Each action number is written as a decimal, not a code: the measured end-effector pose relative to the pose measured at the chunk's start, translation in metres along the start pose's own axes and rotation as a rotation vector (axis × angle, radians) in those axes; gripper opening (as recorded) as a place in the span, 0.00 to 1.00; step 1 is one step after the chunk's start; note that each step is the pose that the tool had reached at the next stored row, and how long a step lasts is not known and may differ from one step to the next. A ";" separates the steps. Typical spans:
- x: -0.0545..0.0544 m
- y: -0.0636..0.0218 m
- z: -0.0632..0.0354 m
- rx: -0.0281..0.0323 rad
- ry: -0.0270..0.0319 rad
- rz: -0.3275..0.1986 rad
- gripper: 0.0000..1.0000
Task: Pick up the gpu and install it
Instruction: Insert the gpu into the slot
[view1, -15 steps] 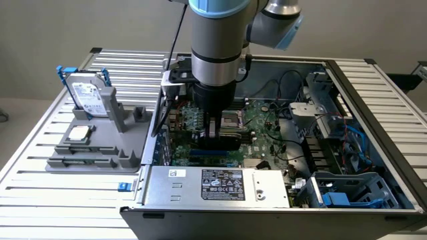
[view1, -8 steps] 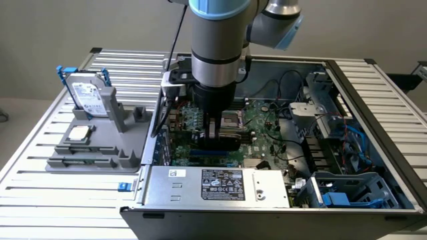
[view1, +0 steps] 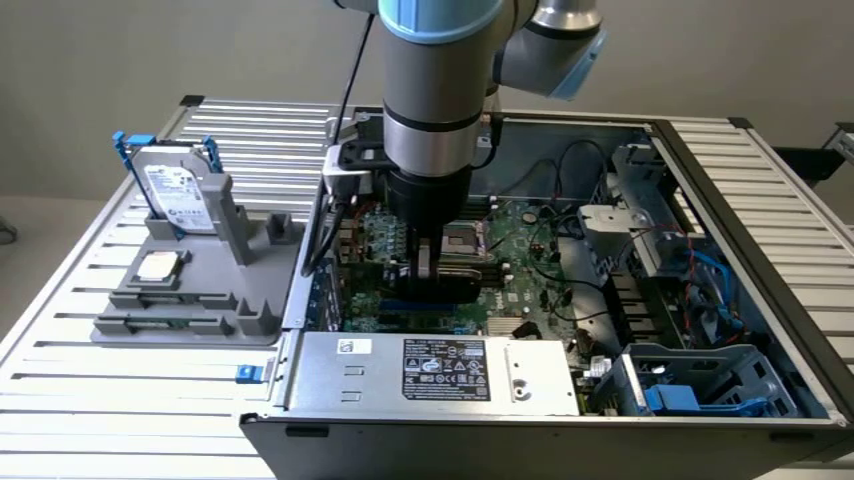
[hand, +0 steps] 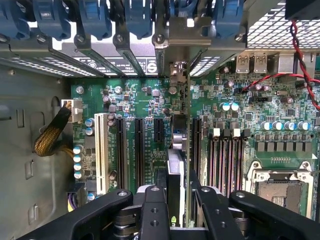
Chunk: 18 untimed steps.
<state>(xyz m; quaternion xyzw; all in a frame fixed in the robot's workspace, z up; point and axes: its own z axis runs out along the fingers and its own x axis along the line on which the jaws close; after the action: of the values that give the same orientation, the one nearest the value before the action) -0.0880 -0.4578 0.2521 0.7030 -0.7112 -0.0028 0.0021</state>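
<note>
Gripper (hand: 177, 205) clamps gpu (hand: 175, 165) edge-on over motherboard (hand: 240, 110), slots (hand: 140, 150) alongside.

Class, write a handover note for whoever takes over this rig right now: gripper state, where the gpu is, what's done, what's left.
gripper: shut on the gpu.
gpu: held edge-on inside the open computer case, over the expansion slots of the motherboard.
Done: pick-up.
Left: install; the card is not visibly seated in a slot.

Arm (view1: 434, 100) vertical, wrist down, gripper (hand: 178, 197) clamped (both fingers) on gpu (hand: 175, 162)
</note>
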 end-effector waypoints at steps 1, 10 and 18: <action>0.000 0.0000 0.0001 0.0000 0.0001 0.000 0.27; 0.000 0.0000 0.0021 -0.0001 0.0001 0.000 0.27; 0.000 0.0000 0.0040 -0.0002 0.0002 -0.003 0.27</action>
<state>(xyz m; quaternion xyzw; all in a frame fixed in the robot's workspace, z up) -0.0880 -0.4578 0.2481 0.7039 -0.7103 -0.0028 0.0023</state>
